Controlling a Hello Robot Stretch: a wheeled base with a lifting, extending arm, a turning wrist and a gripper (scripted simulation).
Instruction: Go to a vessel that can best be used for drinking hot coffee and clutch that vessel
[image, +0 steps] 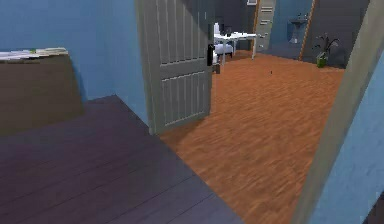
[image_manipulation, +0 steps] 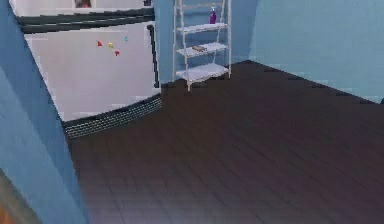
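Vessel for hot coffee: its place cannot be told from here, nothing cup-shaped can be made out, so the task reads as still in the search stage; reaching the vessel and grasping it are both left. Gripper state: cannot tell. Nearest candidates to check, as a judgement: the white shelf rack (image_manipulation: 202, 45) in the arm side view, which carries a small purple bottle (image_manipulation: 212, 16) on an upper shelf and something flat and dark (image_manipulation: 203, 48) on a middle shelf, and the pale worktop (image: 30, 54) on a brown cabinet at the forward view's left, its contents too small to tell. A white fridge (image_manipulation: 95, 65) with coloured magnets (image_manipulation: 108, 45) stands just left of the rack. Dark plank floor (image_manipulation: 250, 140) underfoot, blue walls (image_manipulation: 320, 40) around. Ahead a grey panelled door (image: 180, 65) stands open onto an orange wood floor (image: 260, 120); far in that room a white table (image: 238, 40) and a potted plant (image: 322, 52).
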